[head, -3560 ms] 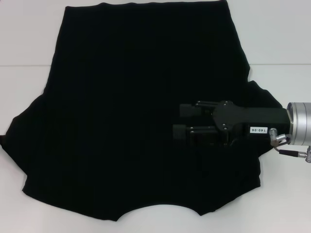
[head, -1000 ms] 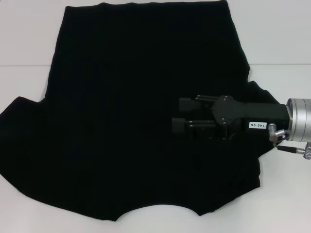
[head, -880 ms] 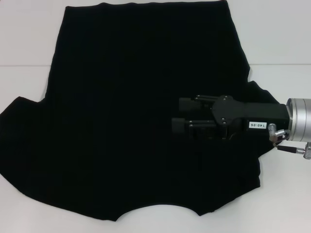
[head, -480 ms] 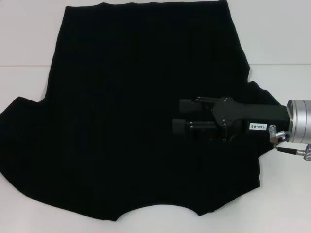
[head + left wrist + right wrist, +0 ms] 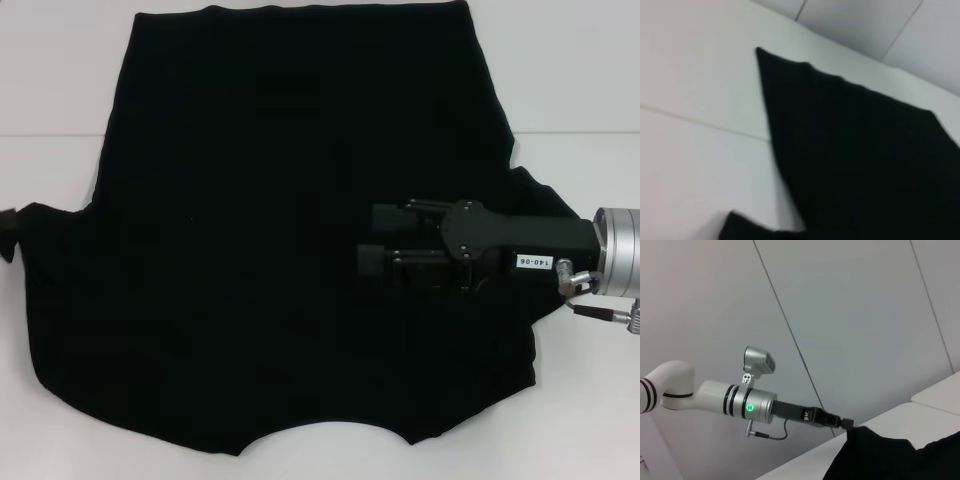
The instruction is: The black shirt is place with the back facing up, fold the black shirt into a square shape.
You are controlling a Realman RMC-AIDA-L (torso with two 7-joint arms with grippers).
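**Left sleeve pinched, fold about to start**

The black shirt (image 5: 300,230) lies spread flat on the white table (image 5: 50,70), covering most of it, with its curved neckline at the near edge and its straight hem at the far edge. At the shirt's left side, the left gripper (image 5: 846,423) is clamped on the tip of the left sleeve; from the right wrist view you can see the silver forearm reaching in and the dark fingers closed on the corner of cloth, which rises a little off the table there. In the head view only a small dark nub of it shows at the picture's left edge.

The right gripper (image 5: 372,238) hangs over the shirt's right half, near the right sleeve, pointing toward the middle. Its two fingers stand wide apart and hold nothing.

The step in hand looks like carrying the left sleeve inward across the body. To do it well, I'd say the left arm should lift just enough for the cloth to clear itself, travel straight across, and lay the sleeve down flat so the new edge runs parallel to the shirt's side. The right gripper could press down to keep the shirt from dragging along.
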